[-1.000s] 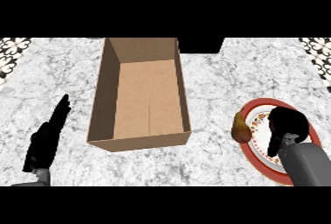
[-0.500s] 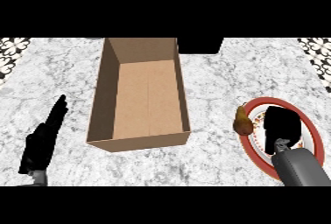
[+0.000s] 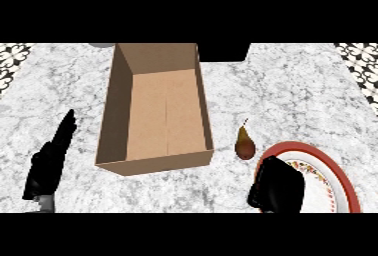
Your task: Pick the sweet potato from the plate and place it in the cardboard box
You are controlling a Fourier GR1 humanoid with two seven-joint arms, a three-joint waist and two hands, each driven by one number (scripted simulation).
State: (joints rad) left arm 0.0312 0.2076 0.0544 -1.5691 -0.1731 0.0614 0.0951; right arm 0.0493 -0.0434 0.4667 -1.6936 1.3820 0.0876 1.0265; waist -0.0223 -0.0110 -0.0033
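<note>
- Overhead, a grey-white marbled tabletop [image 3: 295, 100] fills the scene, seen from steeply above.
- An open cardboard box [image 3: 159, 112] stands left of centre, long and narrow, its brown floor bare.
- A sweet potato [image 3: 244, 145] lies on the tabletop, just right of the box's near right corner. It is brown, teardrop-shaped, with a thin pointed tip aimed away from the viewer.
- The sweet potato sits just outside the upper-left rim of a round plate [image 3: 336, 175] with a red border and a patterned white middle. Whether it touches the rim cannot be told.
- The right robot hand [image 3: 277, 187] shows as a dark shape over the left part of the plate, at the lower right of the view.
- That robot hand is below and slightly right of the sweet potato, near it but apart; it holds nothing visible. Whether its fingers are curled or straight cannot be told.
- The left robot hand [image 3: 50, 162] rests at the lower left, well apart from the box, with straight fingers pointing up and away, holding nothing.
</note>
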